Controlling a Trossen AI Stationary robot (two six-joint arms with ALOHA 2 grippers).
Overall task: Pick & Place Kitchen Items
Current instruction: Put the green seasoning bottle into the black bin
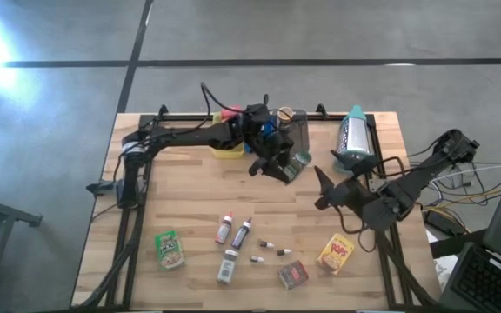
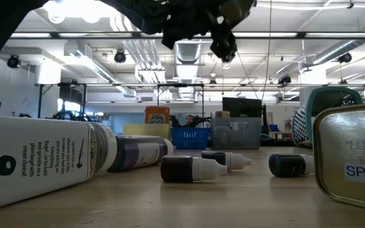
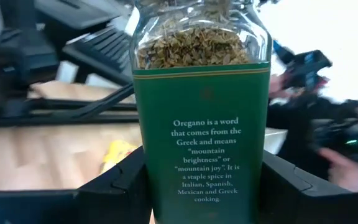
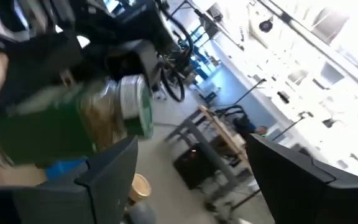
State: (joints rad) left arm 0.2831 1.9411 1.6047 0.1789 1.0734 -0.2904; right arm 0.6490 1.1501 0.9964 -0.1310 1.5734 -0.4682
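A glass oregano jar (image 3: 201,124) with a green label and a white-and-green lid (image 4: 135,106) hangs above the table's far middle. My left gripper (image 1: 278,165) is shut on it. My right gripper (image 1: 322,188) stands open just to the jar's right, above the table. Its fingers point at the jar, and nothing is between them (image 4: 191,162). Other kitchen items lie on the near half of the table: a green pouch (image 1: 170,249), two slim bottles (image 1: 233,230), a small jar (image 1: 226,266), tiny vials (image 1: 272,249), a brown tin (image 1: 292,275) and a yellow pouch (image 1: 336,253). My left gripper pinches the jar between its two fingers, one on each side of the green-labelled body (image 3: 140,180), on the half away from the lid. The fingers come level from the table's left. The jar is lifted clear of the table, with its lid end pointing away from the wrist.
Yellow (image 1: 227,149), blue (image 1: 266,130) and grey (image 1: 297,130) trays stand along the far edge, under and behind the left arm. A teal-and-white perforated thing (image 1: 353,139) lies at the far right. Bare wood shows between the two grippers and the items in front.
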